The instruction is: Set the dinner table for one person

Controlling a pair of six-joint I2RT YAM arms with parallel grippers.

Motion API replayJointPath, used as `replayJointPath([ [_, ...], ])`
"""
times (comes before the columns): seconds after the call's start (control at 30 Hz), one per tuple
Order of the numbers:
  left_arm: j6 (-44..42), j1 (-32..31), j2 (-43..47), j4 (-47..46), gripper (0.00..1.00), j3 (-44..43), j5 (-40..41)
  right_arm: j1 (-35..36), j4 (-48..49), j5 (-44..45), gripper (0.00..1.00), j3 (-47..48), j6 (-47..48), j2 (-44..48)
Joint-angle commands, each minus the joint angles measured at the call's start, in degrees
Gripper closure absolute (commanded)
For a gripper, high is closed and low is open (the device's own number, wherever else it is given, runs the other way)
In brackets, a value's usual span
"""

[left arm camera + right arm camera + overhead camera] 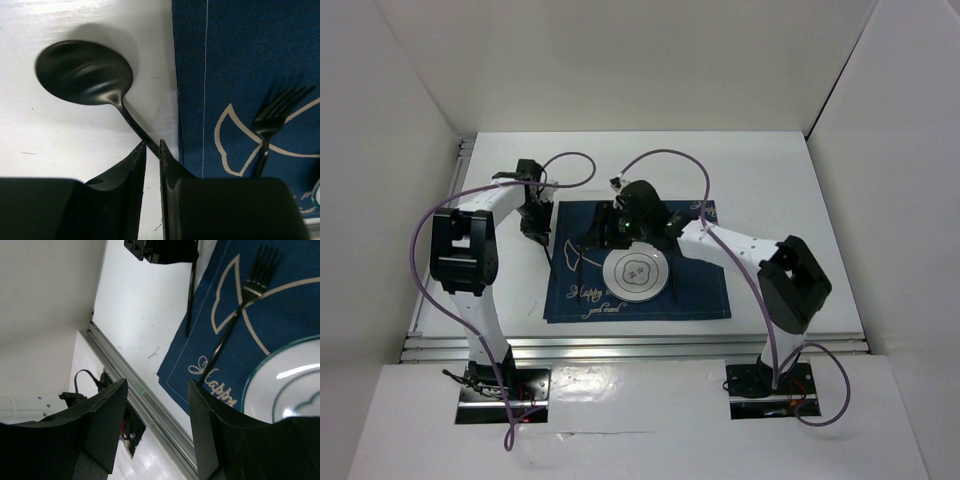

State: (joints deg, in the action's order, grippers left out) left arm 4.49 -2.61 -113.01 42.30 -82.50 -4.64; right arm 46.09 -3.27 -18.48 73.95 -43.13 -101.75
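A black spoon [85, 72] lies on the white dinner table [760, 190], just left of the navy placemat [700, 290]. My left gripper [151, 143] stands over its handle with the jaws a narrow slit apart. The handle crosses between the tips, and bare table shows through the gap. A black fork [272, 117] lies on the placemat's left part, left of the white plate [635, 272]. My right gripper [157, 382] hangs open and holds nothing; in the top view it is above the placemat's far edge [615, 225].
A silver aluminium rail [620, 345] runs along the table's near edge, with both arm bases on its near side. White walls close the left, back and right sides. Purple cables loop over both arms. In the right wrist view the left gripper [160, 250] sits over the spoon handle [190, 300].
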Motion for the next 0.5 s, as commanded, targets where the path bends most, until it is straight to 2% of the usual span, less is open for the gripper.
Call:
replayJointPath([
  [0.0,0.6,-2.0,0.1,1.9,0.77,-0.7,5.8,-0.3,-3.3,5.7,0.41,-1.9,1.7,5.7],
  [0.17,1.8,-2.0,-1.9,1.9,0.77,-0.6,8.9,-0.3,-4.5,6.8,0.41,-4.0,2.4,7.2],
  [0.47,1.8,-2.0,-3.3,1.9,0.77,0.5,8.3,-0.3,-5.1,7.3,0.41,-5.0,2.9,8.2],
])
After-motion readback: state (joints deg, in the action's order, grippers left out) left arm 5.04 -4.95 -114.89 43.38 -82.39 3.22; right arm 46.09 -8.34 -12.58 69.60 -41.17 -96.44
